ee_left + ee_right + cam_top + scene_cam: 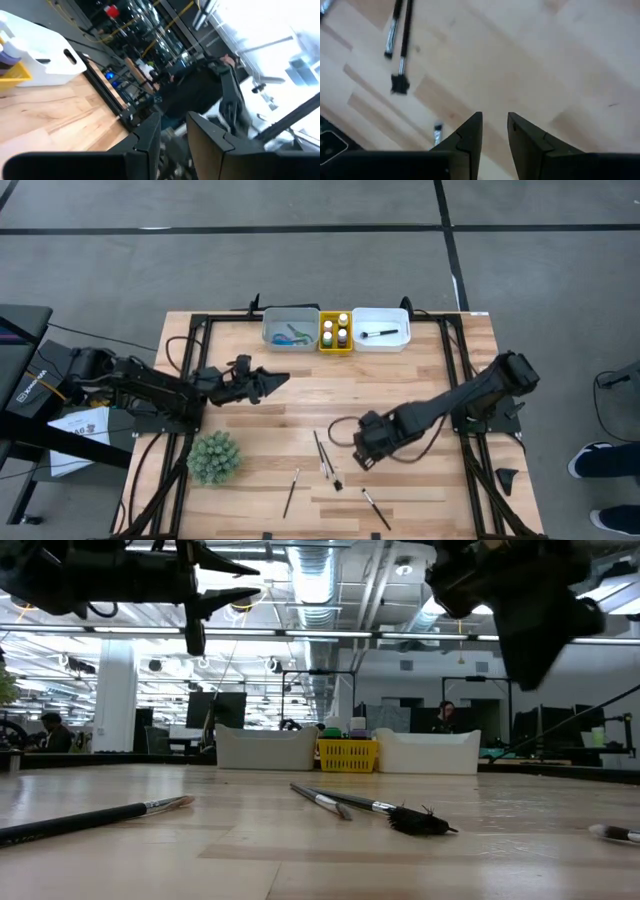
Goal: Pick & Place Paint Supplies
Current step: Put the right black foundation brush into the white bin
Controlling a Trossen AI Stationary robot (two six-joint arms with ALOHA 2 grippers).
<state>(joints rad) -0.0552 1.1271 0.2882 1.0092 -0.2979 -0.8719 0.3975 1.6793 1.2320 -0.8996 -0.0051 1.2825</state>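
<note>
Right gripper (358, 458) hung above bare wood beside loose brushes (322, 454), fingers slightly apart and empty, left gripper (278, 383) raised mid-table, fingers slightly apart, empty, paint bottles (335, 330) stood in yellow tray (335, 348), scissors (288, 337) in grey tray (268, 330).

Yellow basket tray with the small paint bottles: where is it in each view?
High view: yellow plastic basket tray at the table's far edge, between the grey tray and the white tray.
Low view: centre background, between two pale trays.
Left wrist view: only a corner, beside the white tray.
Right wrist view: not in it.
Shared landmark: the white tray.
</note>
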